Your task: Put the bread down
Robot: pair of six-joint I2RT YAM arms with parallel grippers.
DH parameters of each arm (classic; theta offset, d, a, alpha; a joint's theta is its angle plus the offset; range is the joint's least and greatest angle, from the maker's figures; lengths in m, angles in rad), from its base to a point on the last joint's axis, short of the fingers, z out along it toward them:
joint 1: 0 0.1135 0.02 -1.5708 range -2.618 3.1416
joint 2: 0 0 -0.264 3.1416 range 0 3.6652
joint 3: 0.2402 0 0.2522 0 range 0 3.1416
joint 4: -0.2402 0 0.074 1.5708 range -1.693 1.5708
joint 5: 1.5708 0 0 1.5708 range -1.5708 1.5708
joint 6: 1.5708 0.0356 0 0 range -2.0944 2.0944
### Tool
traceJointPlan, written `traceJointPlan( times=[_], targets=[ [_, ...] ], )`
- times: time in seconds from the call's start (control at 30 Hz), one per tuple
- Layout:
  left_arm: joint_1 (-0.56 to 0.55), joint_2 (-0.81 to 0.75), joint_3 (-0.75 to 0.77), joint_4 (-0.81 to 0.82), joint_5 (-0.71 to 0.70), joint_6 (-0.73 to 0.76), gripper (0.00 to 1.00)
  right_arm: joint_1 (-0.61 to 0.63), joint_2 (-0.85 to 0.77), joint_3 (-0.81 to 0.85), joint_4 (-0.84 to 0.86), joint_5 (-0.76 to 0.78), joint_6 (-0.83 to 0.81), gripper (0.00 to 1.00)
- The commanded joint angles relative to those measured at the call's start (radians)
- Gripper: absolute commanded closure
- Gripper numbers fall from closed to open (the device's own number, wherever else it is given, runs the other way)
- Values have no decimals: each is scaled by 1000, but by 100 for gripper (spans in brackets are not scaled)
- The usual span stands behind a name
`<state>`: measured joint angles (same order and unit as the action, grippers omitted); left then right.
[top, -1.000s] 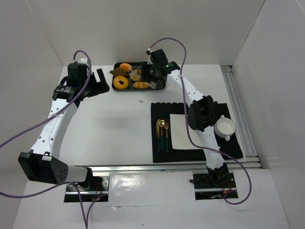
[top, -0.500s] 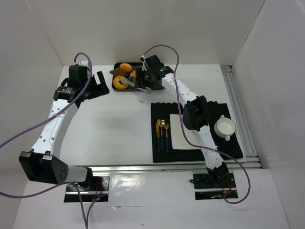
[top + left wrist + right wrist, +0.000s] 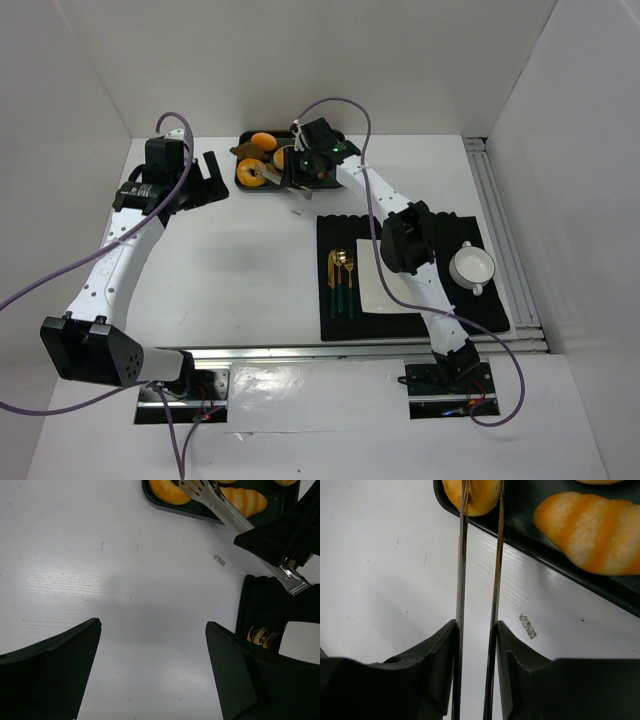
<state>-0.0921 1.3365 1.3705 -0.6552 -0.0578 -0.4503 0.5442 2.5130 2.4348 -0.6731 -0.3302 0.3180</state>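
A black tray (image 3: 243,185) at the back holds several breads. A ring-shaped bread (image 3: 252,173) lies in its front left corner, and a striped roll (image 3: 592,535) lies further right. My right gripper (image 3: 300,172) is shut on metal tongs (image 3: 479,580). The tong tips reach the ring bread (image 3: 472,492) at the tray's edge, one arm on each side of its near part. My left gripper (image 3: 212,175) is open and empty over bare table, left of the tray. A white plate (image 3: 372,275) lies on a black mat (image 3: 410,320).
Gold cutlery (image 3: 342,280) lies on the mat left of the plate. A white bowl (image 3: 472,267) stands on the mat's right side. A small scrap (image 3: 526,626) lies on the table in front of the tray. White walls surround the table.
My right gripper has moved left along the tray with the tongs, from its right part to the ring bread at the front left. The left arm has not moved.
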Motion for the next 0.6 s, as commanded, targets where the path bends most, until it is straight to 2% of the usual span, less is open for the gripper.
traceJointPlan(
  times=[0.0, 0.07, 0.2, 0.33, 0.57],
  targets=[
    [6, -43, -2, 14, -14, 7, 1, 11, -9, 53, 55, -40, 6, 61],
    [6, -52, -2, 14, -14, 7, 1, 2, -38, 35, 64, -29, 16, 69],
    [6, -62, -2, 14, -14, 7, 1, -7, -95, -20, 87, -29, 26, 73],
    [6, -62, -11, 14, -14, -2, 1, -18, -183, -29, 87, -7, 26, 74],
    [6, -80, -20, 14, 4, -11, 1, -36, -385, -170, 86, 65, 26, 74]
  ],
)
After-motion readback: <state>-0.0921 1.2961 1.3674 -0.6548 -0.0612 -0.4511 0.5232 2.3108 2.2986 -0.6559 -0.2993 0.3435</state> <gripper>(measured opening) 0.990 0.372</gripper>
